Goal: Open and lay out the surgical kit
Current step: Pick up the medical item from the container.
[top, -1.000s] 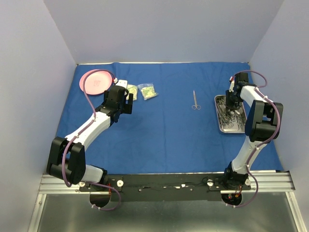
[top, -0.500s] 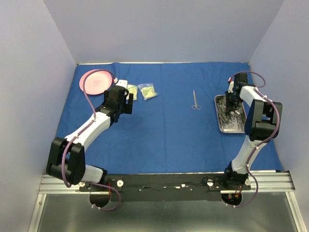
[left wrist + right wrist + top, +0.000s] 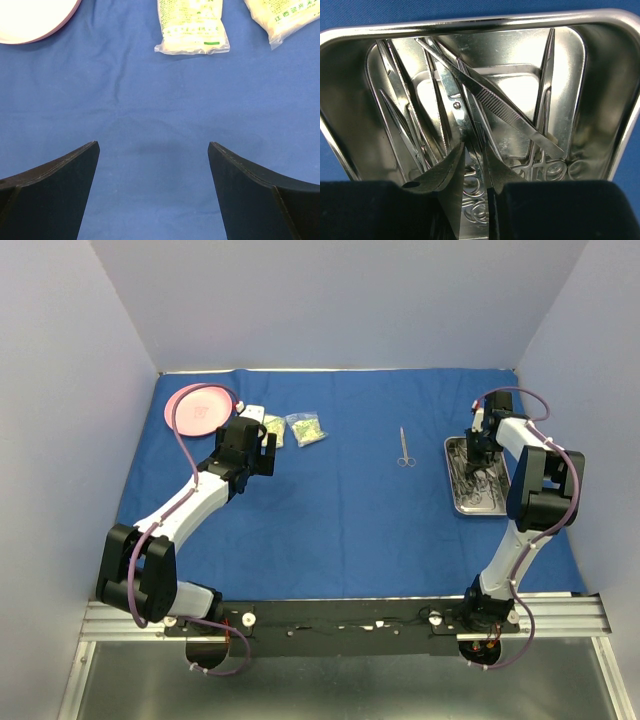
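Nearest you, the large royal-blue cloth wrap (image 3: 340,530) lay opened flat, so the unwrapping looked done and the laying-out was in hand. Your left tool (image 3: 152,145) hung over bare cloth with its fingers spread wide, holding nothing. On the right, your right tool (image 3: 474,150) reached down into the small rectangular steel tray (image 3: 470,22). Its fingers stood narrow about some shanks in the heap of thin silver instruments (image 3: 456,106), but you could not tell whether anything was truly pinched. There lay the danger: the pieces were crossed, with ribbed tweezers (image 3: 505,115) slanting over the rest. A lift could drag neighbours out, jolt the tray, or let polished steel slip free. Farther out lay one pair of scissor-like forceps (image 3: 404,448), then two small clear yellow-green packets (image 3: 306,428), and a round pink dish (image 3: 203,408).
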`<state>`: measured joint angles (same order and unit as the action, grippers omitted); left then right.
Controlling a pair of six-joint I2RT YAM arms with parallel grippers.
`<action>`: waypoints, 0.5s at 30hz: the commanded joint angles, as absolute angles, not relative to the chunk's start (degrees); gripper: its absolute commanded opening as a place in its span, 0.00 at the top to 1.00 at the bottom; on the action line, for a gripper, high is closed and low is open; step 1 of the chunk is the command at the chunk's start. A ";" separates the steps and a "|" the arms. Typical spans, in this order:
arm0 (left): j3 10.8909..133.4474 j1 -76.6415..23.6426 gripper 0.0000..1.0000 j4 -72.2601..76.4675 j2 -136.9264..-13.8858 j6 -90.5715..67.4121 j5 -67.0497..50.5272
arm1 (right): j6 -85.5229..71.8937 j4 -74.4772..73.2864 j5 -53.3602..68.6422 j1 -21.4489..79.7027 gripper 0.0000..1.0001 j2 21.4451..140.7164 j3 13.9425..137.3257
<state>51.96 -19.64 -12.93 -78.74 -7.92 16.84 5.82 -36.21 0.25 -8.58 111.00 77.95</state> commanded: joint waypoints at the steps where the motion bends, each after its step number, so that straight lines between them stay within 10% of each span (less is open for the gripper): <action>1: 53.09 -19.86 0.01 -12.39 -76.82 -7.56 15.64 | 5.01 -38.85 -3.07 -6.95 0.71 112.24 76.73; 15: 52.82 -19.95 0.01 -12.22 -76.20 -7.21 15.91 | 1.85 -39.11 -8.00 -5.27 0.97 107.15 74.45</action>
<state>51.96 -19.64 -12.91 -77.82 -7.90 16.69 4.89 -36.91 -6.42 -5.93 110.34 77.08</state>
